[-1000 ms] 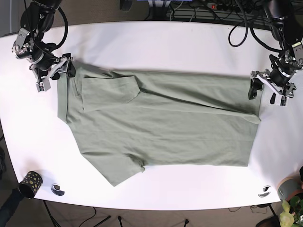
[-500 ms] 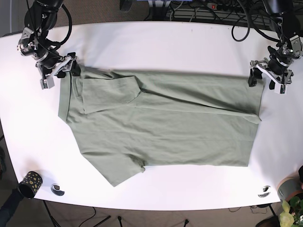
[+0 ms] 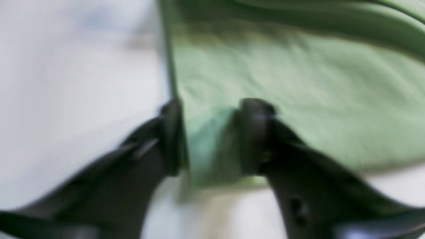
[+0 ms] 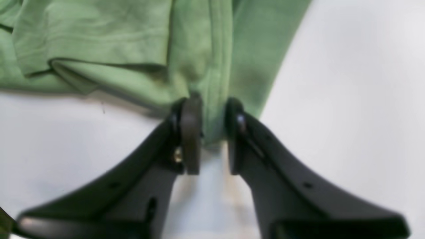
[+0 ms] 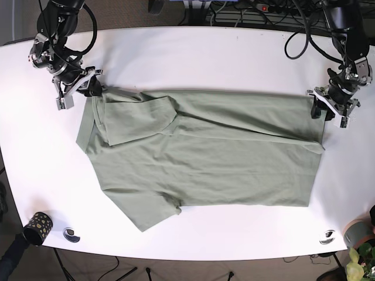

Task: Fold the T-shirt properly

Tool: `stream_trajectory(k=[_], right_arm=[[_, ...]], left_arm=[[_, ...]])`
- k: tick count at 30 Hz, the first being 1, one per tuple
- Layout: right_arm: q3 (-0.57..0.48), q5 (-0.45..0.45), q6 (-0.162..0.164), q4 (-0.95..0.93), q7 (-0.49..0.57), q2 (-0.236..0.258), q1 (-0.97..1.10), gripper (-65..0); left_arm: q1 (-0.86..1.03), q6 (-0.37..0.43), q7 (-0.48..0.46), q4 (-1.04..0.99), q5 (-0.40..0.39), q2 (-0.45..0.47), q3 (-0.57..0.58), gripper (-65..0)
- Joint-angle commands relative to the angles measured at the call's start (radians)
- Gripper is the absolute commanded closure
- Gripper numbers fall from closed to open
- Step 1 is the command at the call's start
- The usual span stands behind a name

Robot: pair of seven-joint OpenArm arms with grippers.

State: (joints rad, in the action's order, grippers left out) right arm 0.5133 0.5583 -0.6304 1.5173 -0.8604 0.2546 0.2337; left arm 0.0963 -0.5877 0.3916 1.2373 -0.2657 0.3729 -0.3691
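Observation:
A sage-green T-shirt [image 5: 205, 152] lies flat on the white table [image 5: 205, 52], collar end at the left, hem at the right, upper sleeve folded inward. My right gripper [image 5: 88, 89] is at the shirt's top left corner; in the right wrist view it [image 4: 212, 129] is closing on a bunched seam of the shirt [image 4: 99, 33]. My left gripper [image 5: 321, 105] is at the top right hem corner. In the blurred left wrist view it [image 3: 212, 132] has the corner of the shirt [image 3: 282, 83] between its closing fingers.
A black speckled cup [image 5: 37, 227] and a small round object [image 5: 71, 235] sit at the front left edge. Another round object [image 5: 327, 237] and a plant [image 5: 357, 266] are at the front right. Cables [image 5: 252, 12] run along the back edge.
Both grippers have moved inward onto the shirt's top corners and are closing on the cloth. The collar end has shifted slightly right and bunched up at the top left corner.

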Motion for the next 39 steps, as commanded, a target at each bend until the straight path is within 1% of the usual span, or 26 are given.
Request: stream_trajectory(k=[1,3,4,5,8,10,12,14,22,26,30,34,39], right_arm=[[0.006,-0.002,-0.006,0.009,-0.013,0.015,-0.001,-4.3],[0.005,-0.002,-0.006,0.009,-0.013,0.032,0.000,-2.4],[0.005,-0.002,-0.006,0.009,-0.013,0.035,0.000,-1.9],[0.006,-0.002,-0.006,0.009,-0.013,0.036,0.002,-1.7],[0.006,-0.002,-0.006,0.010,-0.013,0.042,0.006,-1.6],[0.006,-0.002,-0.007,0.016,-0.013,0.042,0.023,-1.6],[0.006,-0.002,-0.007,0.041,-0.013,0.044,0.039,-1.6],[0.008,-0.002,-0.007,0.075,-0.013,0.044,0.069,-1.6],[0.009,-0.002,-0.007,0.185,-0.013,0.044,0.197,-1.6],[0.063,-0.001,-0.012,0.236,-0.013,0.038,0.270,-1.6],[0.087,0.001,-0.015,0.256,-0.013,0.041,0.330,-1.6],[0.089,0.001,-0.015,0.280,-0.013,0.042,0.376,-1.7],[0.089,-0.001,-0.009,0.282,-0.013,0.035,0.395,-2.1]], left_arm=[[0.001,-0.008,-0.006,0.008,-0.008,0.011,-0.005,-10.0],[0.001,-0.010,-0.006,0.011,-0.008,0.011,-0.005,-2.8],[0.001,-0.010,-0.006,0.011,-0.008,0.013,-0.005,-0.7],[0.003,-0.010,-0.006,0.011,-0.008,0.016,-0.006,0.0],[0.007,-0.022,-0.006,0.011,-0.008,0.018,-0.008,0.0],[0.012,-0.070,-0.001,0.011,-0.008,0.018,-0.017,0.0],[0.035,-0.110,0.002,0.014,-0.008,0.018,-0.057,0.0],[0.058,-0.110,0.005,0.040,-0.005,0.016,-0.104,0.0],[0.208,-0.110,0.060,0.177,-0.007,0.015,-0.179,-0.3],[0.285,-0.110,0.062,0.232,-0.010,0.013,-0.215,-0.3],[0.348,-0.110,0.062,0.264,-0.011,0.013,-0.245,-0.3],[0.382,-0.110,0.063,0.272,-0.007,0.011,-0.285,-0.4],[0.412,-0.110,0.065,0.272,-0.007,0.011,-0.295,-0.8]])
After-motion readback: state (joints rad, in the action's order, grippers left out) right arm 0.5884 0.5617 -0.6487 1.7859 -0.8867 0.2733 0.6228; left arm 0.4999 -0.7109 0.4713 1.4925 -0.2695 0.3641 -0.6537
